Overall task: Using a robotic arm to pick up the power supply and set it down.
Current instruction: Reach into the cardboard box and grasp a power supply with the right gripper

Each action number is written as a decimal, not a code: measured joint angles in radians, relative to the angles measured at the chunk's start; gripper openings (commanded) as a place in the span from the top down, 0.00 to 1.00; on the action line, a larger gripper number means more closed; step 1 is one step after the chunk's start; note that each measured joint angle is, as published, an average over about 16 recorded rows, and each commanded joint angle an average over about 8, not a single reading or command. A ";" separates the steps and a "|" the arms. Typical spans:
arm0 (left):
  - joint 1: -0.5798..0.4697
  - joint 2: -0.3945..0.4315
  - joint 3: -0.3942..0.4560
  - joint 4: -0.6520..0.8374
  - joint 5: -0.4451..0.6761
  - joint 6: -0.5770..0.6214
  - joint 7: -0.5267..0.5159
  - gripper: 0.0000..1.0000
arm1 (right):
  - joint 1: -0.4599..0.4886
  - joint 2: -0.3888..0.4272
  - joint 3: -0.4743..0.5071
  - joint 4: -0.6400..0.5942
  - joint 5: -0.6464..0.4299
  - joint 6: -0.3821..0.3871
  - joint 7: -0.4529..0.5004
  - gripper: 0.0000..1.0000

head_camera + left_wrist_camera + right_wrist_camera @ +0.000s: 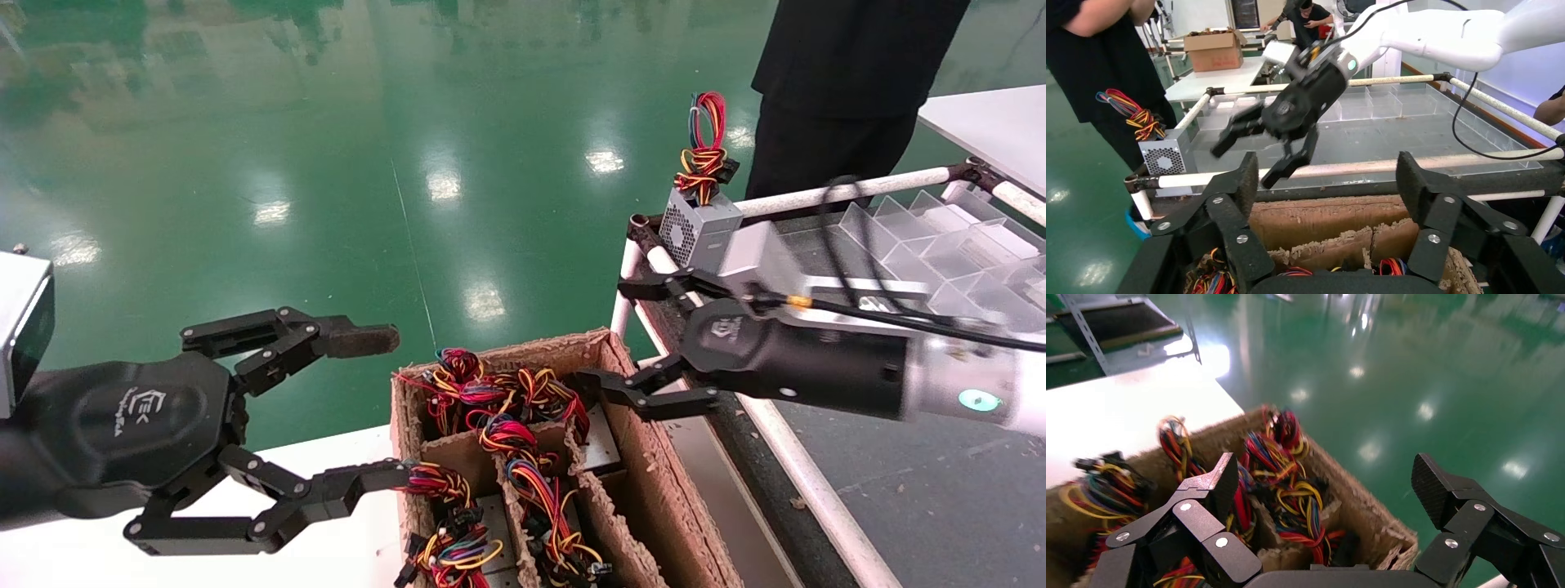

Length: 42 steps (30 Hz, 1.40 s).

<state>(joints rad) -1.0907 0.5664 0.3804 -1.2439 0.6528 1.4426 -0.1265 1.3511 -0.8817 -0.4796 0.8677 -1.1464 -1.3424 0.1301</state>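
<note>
A torn cardboard box [654, 457] with dividers holds several power supplies under knotted orange, red, yellow and black wire bundles [523, 392]. One power supply's plain grey face [602, 441] shows in the far right compartment. My right gripper [609, 335] hangs open just above that corner of the box, touching nothing. In the right wrist view its fingers [1220, 481] spread over the bundles [1291, 496]. My left gripper [376, 406] stands open at the box's left wall, empty, and the left wrist view shows the right gripper [1245, 164] beyond it.
A grey box with a vent face and a tall wire loop [701, 229] stands on the corner of the white pipe rack [817, 196]. A clear divided tray [940, 237] lies on the rack. A person in black [842, 82] stands behind it. The cardboard box rests on a white table [82, 563].
</note>
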 measured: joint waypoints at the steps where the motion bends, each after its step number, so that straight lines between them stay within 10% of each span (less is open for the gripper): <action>1: 0.000 0.000 0.000 0.000 0.000 0.000 0.000 0.00 | 0.018 -0.016 -0.011 -0.031 -0.017 -0.004 -0.005 0.00; 7: 0.000 0.000 0.000 0.000 0.000 0.000 0.000 0.00 | 0.114 -0.108 -0.073 -0.221 -0.100 -0.041 -0.048 0.00; 16: 0.000 0.000 0.000 0.000 0.000 0.000 0.000 0.00 | 0.196 -0.207 -0.120 -0.443 -0.162 -0.078 -0.178 1.00; 42: 0.000 0.000 0.000 0.000 0.000 0.000 0.000 0.00 | 0.231 -0.319 -0.118 -0.738 -0.165 -0.046 -0.414 1.00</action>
<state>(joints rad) -1.0907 0.5663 0.3805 -1.2439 0.6528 1.4425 -0.1264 1.5826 -1.2011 -0.5977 0.1300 -1.3113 -1.3881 -0.2839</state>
